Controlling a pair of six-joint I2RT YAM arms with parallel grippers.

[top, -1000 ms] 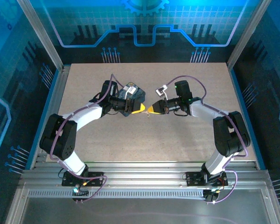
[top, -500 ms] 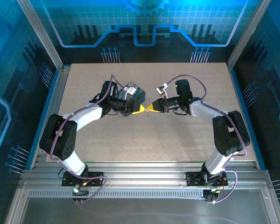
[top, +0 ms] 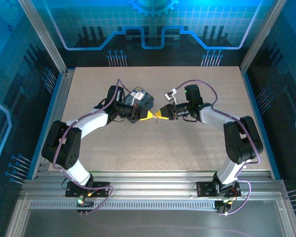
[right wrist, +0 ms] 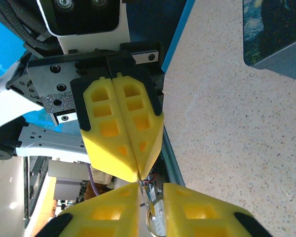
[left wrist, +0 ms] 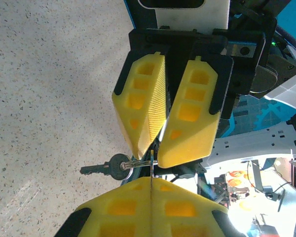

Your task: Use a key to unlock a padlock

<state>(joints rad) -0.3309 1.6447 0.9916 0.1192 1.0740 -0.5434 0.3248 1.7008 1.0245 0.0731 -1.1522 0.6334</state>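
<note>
The left gripper (left wrist: 151,184) pinches the edge-on key (left wrist: 151,167) at its tips; the right gripper (left wrist: 153,154) stands narrowly parted around it.

A robotics lab cell, with aluminium frame (top: 43,39), blue circuit-print panels (top: 153,24) and speckled table (top: 158,143).

Black-and-white arms (top: 89,122) trailing purple cables (top: 119,85) (yellow pocketed pads (left wrist: 138,98) on black-backed jaws).

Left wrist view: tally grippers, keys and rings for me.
Grippers: 2, left gripper shut, right gripper slightly open
Dark key: 1
Ring: 1
Thin metal strip in left gripper, likely a key: 1
Total: 5
</note>
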